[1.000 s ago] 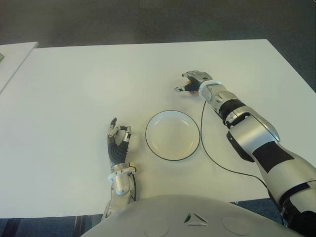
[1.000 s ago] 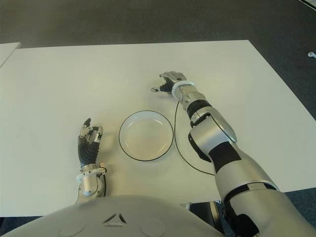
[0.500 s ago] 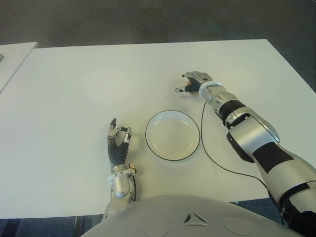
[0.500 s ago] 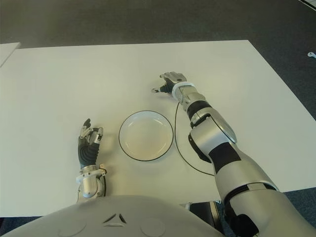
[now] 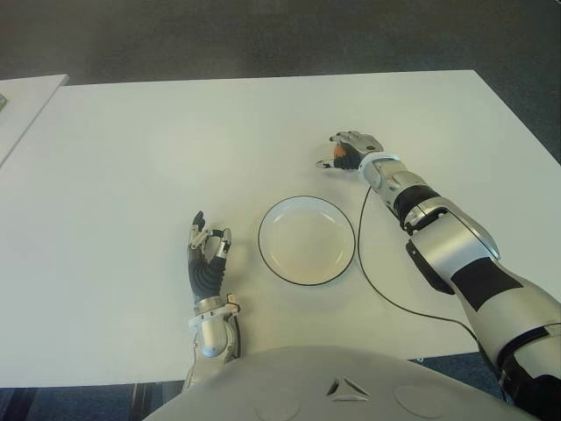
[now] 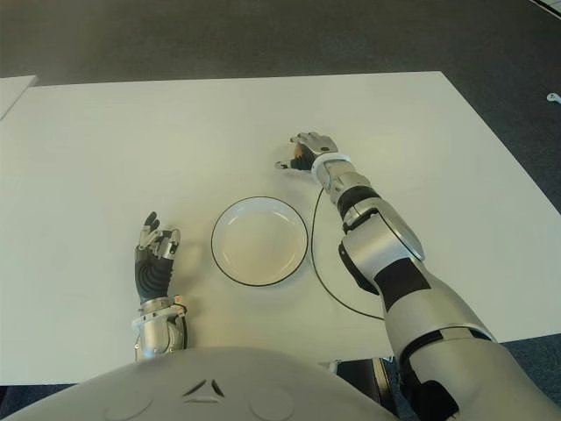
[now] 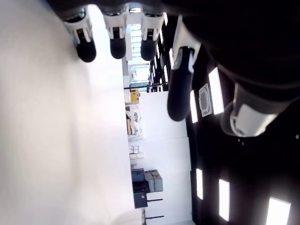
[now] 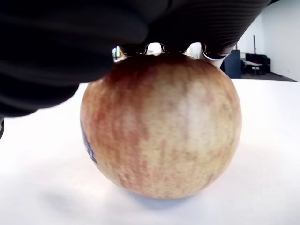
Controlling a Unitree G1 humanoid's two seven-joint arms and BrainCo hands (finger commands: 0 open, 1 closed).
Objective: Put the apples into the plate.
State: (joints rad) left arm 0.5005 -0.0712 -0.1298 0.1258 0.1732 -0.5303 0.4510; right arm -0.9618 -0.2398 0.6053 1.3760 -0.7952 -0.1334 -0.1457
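A red-yellow apple [image 8: 161,136] sits on the white table [image 5: 131,158], beyond the plate and slightly to its right. My right hand [image 5: 348,151] is cupped over it, with the fingers [image 8: 140,28] curled down onto its top; only a sliver of the apple [image 5: 338,152] shows under the hand in the eye views. The white plate [image 5: 307,241] with a dark rim holds nothing. My left hand [image 5: 209,256] shows left of the plate, fingers up and spread, holding nothing.
A thin black cable [image 5: 361,254] runs from my right wrist along the plate's right side toward the table's near edge. A second white table [image 5: 26,96] stands at the far left. Dark floor lies beyond the table's far edge.
My right hand has shifted slightly right and nearer, closing over the apple. My left hand has shifted very slightly left.
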